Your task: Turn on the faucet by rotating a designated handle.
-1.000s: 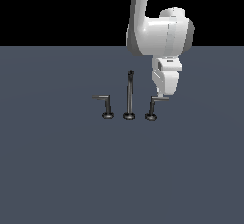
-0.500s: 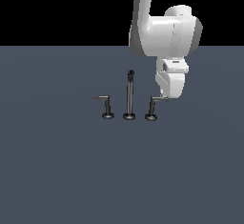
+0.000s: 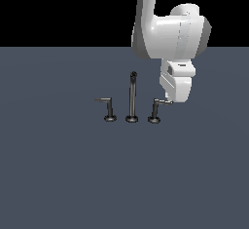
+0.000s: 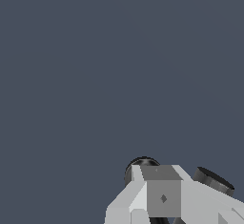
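Observation:
The faucet (image 3: 132,97) stands mid-table as three dark metal pieces: a tall thin spout in the middle and a short L-shaped handle on each side. The designated handle (image 3: 155,110) is the one on the exterior view's right, and its thin lever points right. My gripper (image 3: 168,98) hangs just right of it, fingertips at the lever's outer end and seemingly touching it. In the wrist view the pale fingers (image 4: 162,198) show no gap between them, and two dark round faucet parts (image 4: 142,163) peek out behind them. The jaws look shut with nothing held.
The mirror handle (image 3: 109,109), with its lever pointing left, stands on the exterior view's left of the spout. The flat grey-blue table (image 3: 73,174) spreads all around. My white arm (image 3: 168,33) rises above and behind the right handle.
The hand has shifted slightly toward the exterior view's right, most of it in the first half second. The right handle's lever has begun to turn slightly.

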Robot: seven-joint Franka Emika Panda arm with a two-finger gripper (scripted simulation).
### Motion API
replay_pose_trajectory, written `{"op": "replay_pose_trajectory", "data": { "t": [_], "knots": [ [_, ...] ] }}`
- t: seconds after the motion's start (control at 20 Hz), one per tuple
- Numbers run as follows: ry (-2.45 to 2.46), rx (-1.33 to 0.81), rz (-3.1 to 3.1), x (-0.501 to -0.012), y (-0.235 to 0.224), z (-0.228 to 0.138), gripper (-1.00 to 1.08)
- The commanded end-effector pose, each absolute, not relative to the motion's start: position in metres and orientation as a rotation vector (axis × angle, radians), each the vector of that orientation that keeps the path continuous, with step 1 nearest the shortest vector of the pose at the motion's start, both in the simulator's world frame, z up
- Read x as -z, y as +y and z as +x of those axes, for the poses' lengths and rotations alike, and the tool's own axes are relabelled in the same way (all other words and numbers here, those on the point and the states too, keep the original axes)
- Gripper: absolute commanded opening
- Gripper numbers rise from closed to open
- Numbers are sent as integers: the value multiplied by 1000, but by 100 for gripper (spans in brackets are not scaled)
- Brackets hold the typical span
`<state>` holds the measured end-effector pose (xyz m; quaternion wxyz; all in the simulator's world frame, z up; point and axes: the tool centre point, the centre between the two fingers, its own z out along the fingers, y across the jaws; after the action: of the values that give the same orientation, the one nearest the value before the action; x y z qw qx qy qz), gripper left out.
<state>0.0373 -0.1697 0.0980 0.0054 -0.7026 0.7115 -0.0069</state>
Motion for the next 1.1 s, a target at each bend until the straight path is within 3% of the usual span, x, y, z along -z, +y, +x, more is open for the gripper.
{"op": "replay_pose_trajectory", "data": {
  "t": [0.0, 0.65, 1.05],
  "knots": [
    [2233, 7, -2203, -98, -167, 26, -100],
    [2243, 10, -2195, -98, -165, -4, -100],
    [2243, 4, -2198, -98, -135, -21, -100]
  ]
}}
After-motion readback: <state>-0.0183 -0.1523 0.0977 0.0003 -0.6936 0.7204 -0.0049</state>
